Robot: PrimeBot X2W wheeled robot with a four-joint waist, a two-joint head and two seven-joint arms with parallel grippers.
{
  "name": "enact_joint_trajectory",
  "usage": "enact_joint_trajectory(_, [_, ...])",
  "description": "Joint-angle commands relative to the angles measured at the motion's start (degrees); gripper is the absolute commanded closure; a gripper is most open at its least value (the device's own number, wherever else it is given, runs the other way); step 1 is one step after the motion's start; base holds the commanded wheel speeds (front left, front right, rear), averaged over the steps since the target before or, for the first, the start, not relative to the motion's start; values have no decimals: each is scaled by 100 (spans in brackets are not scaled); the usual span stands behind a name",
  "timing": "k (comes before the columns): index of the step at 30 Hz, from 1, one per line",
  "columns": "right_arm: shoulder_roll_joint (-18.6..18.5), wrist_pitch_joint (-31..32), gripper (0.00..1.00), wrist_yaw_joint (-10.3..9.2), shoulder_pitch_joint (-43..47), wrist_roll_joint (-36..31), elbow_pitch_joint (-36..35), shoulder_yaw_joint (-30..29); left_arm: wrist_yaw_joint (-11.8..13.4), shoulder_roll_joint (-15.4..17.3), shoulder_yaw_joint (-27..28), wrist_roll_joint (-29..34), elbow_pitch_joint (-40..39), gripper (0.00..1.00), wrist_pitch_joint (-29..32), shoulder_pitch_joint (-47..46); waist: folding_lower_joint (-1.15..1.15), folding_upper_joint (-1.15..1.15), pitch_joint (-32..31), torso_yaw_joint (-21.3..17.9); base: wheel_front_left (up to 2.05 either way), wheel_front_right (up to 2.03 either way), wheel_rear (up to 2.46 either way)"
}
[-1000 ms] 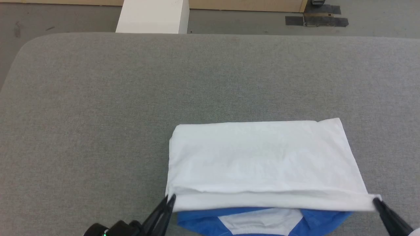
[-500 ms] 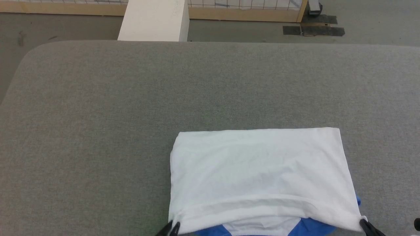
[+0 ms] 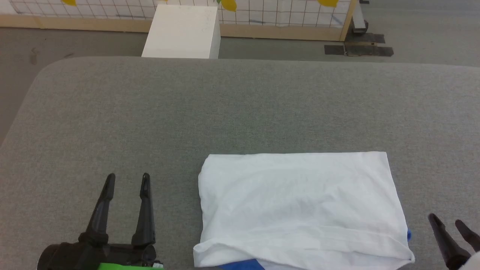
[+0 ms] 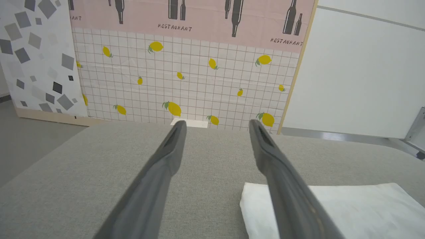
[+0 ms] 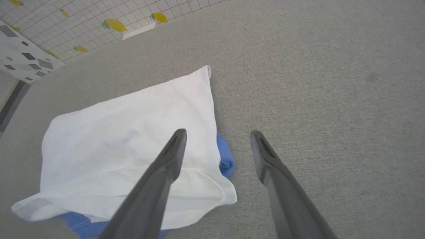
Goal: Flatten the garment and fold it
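Grey table (image 3: 240, 105) | garment (image 3: 300, 202) folded, now released | left gripper (image 3: 128, 176), right gripper (image 3: 444, 219) spread wide, empty, seemingly clear of it

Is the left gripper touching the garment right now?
Apart. In the head view the left gripper, jaws open, sits to the left of the garment, with a strip of bare grey table plainly between them.

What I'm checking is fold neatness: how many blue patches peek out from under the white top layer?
2. One blue patch at the garment's near edge, toward its left corner; one small bit at its right edge. More may lie hidden underneath.
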Motion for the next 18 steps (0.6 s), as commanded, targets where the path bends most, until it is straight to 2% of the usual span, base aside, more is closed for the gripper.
enact_joint_trajectory(1, [4, 48, 0, -9, -206, -130, 109, 24, 39, -83, 44, 256, -81, 0, -20, 69, 1, 0, 72, 31, 0, 0, 0])
enact_joint_trajectory(6, [1, 109, 0, -9, -726, -708, 751, 283, 57, -308, -2, 964, -115, 0, -21, -19, 1, 0, 318, 163, 0, 0, 0])
enact_joint_trajectory(14, [-219, 199, 0, -9, -1132, -942, 1635, 513, -83, -541, -103, 1168, 105, 0, -21, -136, 1, 0, 637, 437, 0, 0, 0])
enact_joint_trajectory(18, [-341, 434, 0, -9, -1209, -891, 2000, 614, -164, -613, -110, 1181, 204, 0, -21, -216, 1, 0, 728, 548, 0, 0, 0])
